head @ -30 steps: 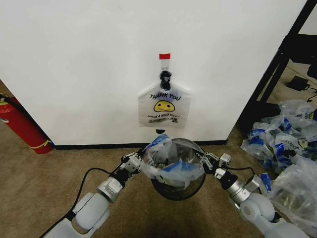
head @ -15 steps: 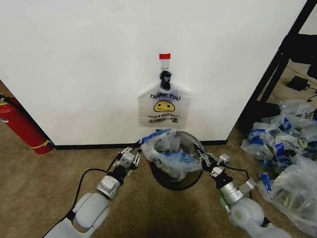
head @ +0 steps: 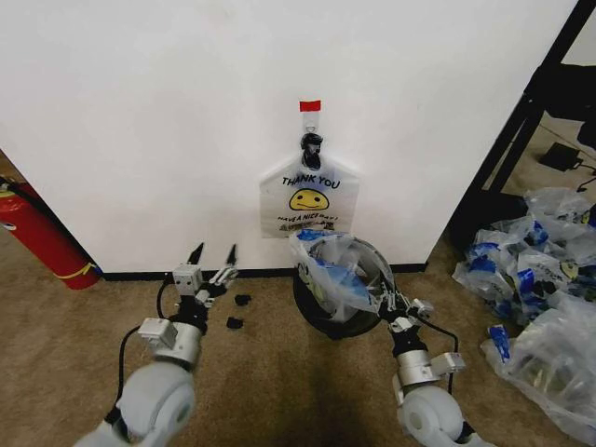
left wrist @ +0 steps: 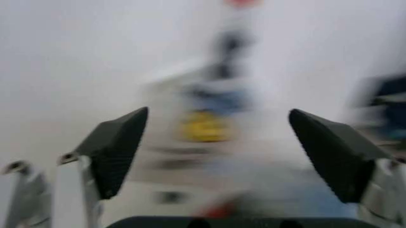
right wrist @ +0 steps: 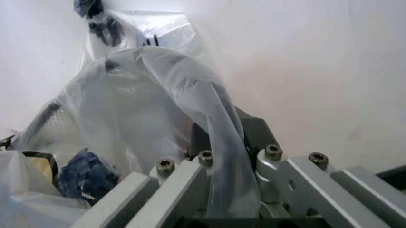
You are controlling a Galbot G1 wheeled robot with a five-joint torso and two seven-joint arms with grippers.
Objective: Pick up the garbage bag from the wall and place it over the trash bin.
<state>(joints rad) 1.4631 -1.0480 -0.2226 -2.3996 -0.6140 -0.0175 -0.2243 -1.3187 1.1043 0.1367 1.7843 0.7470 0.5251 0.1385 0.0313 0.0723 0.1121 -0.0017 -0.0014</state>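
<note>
Over trash bin (head: 369,318), garbage bag (head: 328,270) is draped, edge pinched by right gripper (head: 387,303), fingers closed on plastic. Left gripper (head: 213,254) held w/ fingers spread wide, nothing gripped, near wall (head: 140,140).

The garbage bag (head: 333,268) covers most of the trash bin (head: 321,321), hiding the bin's inside and much of its rim. In the right wrist view, plastic drapes across the right gripper (right wrist: 219,190), so its fingertips cannot be made out. The left wrist view is smeared by blur: the hanging white bag (left wrist: 203,126) behind the left gripper (left wrist: 219,147) reads as a yellow smudge. Beside the bin, two small dark bits (head: 238,311) on the carpet are too small to identify.
</note>
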